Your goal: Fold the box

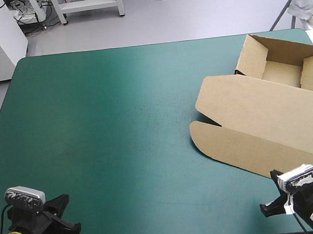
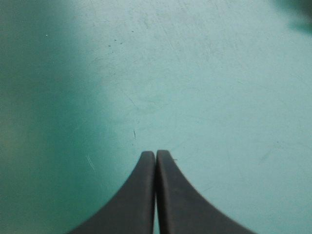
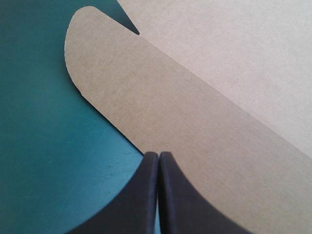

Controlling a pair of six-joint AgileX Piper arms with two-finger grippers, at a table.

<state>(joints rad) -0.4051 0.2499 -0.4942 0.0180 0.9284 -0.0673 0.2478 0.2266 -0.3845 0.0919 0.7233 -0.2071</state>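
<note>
1. Your left pincer [image 2: 156, 155] is clenched on nothing. Its two black fingers meet in a point over the bare teal-green cover [image 1: 119, 125] of the bench, and no board lies ahead of it or beside it.
2. Your right pincer [image 3: 159, 155] is also clenched and empty. Its tips sit right at the near edge of the brown box [image 1: 264, 114], with the rounded flap [image 3: 112, 83] spreading out just ahead of them.
3. The box lies ahead of the right pincer and well apart from the left one. Farthest from the pincer is the tray [image 1: 283, 69] with its walls raised. The lid [image 1: 253, 101] lies flat on the bench between the tray and the flap. The part of the box on the right pincer's outer side runs out of sight.
4. My reading is that the walls are formed and you are between steps, with both arms low near the robot's side of the bench.
5. I cannot tell whether every wall is tucked in, so check that first.
6. If a wall needs seating, the right arm is the one within reach. It would have to rise clear of the flat lid and travel forward to the tray without dragging the flap.
7. Use the left arm only if the board slides and needs steadying.
</note>
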